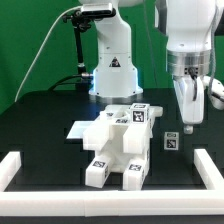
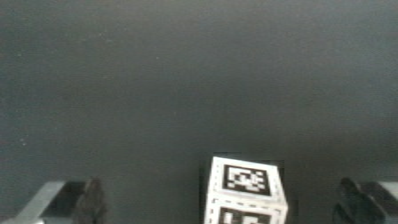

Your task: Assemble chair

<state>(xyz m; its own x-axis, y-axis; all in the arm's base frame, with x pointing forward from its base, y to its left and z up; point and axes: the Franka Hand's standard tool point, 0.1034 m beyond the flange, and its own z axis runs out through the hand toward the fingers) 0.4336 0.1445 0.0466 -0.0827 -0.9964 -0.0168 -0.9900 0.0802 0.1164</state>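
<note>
The chair [image 1: 118, 143] sits mostly joined at mid-table [image 1: 40, 110], while one small tagged part [image 1: 170, 141] waits loose beneath the empty, spread claw [image 1: 189, 124].

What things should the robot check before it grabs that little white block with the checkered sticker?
1. Gripper open: ok. In the wrist view both fingertips stand wide apart.
2. Gripper empty: ok. Nothing sits between the fingers.
3. Small block between the fingers: ok. In the wrist view it lies between the two fingertips, nearer neither by much.
4. Block free of other parts: ok. The small block sits alone on the black table, apart from the chair assembly.
5. Gripper low enough to grasp: cannot tell. In the exterior view it looks above and behind the block.
6. Block upright: ok. It sits flat on the table, and two tagged faces show.
</note>
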